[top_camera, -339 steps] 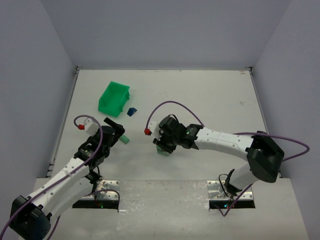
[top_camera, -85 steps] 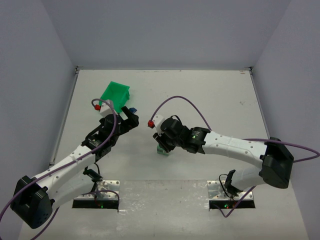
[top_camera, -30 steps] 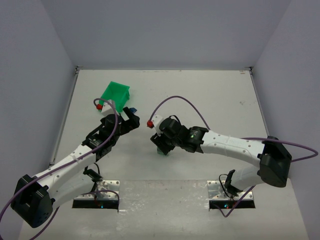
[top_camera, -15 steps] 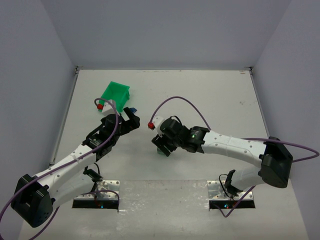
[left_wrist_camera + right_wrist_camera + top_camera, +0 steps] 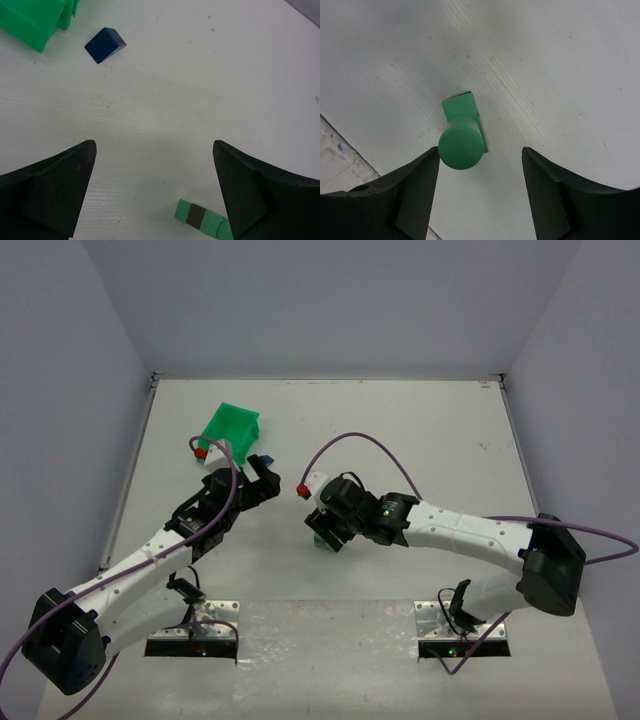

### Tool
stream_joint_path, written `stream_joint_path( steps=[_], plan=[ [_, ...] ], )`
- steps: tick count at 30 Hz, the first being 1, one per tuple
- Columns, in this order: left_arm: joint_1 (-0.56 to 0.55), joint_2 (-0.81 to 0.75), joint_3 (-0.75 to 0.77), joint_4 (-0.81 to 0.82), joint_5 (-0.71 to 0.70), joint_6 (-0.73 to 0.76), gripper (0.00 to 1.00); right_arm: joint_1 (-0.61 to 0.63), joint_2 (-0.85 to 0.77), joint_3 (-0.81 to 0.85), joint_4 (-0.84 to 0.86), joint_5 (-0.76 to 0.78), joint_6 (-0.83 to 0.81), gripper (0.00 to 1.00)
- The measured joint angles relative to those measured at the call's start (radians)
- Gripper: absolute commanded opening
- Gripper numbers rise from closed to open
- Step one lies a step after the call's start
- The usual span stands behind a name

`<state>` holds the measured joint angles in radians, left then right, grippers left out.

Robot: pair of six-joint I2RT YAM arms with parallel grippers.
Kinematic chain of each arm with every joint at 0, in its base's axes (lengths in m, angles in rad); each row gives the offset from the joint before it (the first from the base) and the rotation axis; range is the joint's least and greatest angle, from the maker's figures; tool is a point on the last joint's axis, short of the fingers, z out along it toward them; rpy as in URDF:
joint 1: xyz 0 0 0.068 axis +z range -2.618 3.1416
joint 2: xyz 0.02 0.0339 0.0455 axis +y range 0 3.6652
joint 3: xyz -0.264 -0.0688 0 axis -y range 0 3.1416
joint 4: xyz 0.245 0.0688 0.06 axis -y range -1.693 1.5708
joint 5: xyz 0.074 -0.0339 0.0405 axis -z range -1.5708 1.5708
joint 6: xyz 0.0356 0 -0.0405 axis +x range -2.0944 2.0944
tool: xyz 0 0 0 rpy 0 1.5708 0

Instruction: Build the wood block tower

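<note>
The wood block tower (image 5: 461, 141) is a short green stack with a cylinder on top of a square block, seen from above in the right wrist view. My right gripper (image 5: 480, 152) hangs over it, open; the cylinder stands just beside the left finger (image 5: 415, 190). From above, the tower (image 5: 321, 541) peeks out under my right gripper (image 5: 323, 528). A dark blue roof-shaped piece (image 5: 105, 45) lies alone on the table near the bin. My left gripper (image 5: 153, 147) is open and empty, short of that blue piece (image 5: 266, 459). The tower (image 5: 200, 218) also shows low in the left wrist view.
A bright green plastic bin (image 5: 228, 428) sits at the back left, just beyond the blue piece; its corner (image 5: 30, 20) fills the top left of the left wrist view. Grey walls close in the white table on three sides.
My right gripper's jaws have spread wider around the green cylinder, which stays standing on the stack. The left arm has moved toward the bin.
</note>
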<state>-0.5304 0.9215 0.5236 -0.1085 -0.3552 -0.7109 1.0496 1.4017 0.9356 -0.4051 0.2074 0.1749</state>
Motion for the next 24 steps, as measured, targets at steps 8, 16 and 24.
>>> stream_joint_path(
  steps=[8,16,24],
  plan=[
    [0.000,0.000,0.000,0.000,0.000,0.000,1.00,0.000,0.000,0.000,0.001,0.018,0.000,0.67],
    [0.000,0.000,0.000,0.000,0.000,0.000,1.00,0.000,0.000,0.000,0.007,0.027,0.000,0.67],
    [0.000,0.000,0.000,0.000,0.001,0.000,1.00,0.000,0.000,0.000,0.009,0.023,-0.001,0.68]
  ],
)
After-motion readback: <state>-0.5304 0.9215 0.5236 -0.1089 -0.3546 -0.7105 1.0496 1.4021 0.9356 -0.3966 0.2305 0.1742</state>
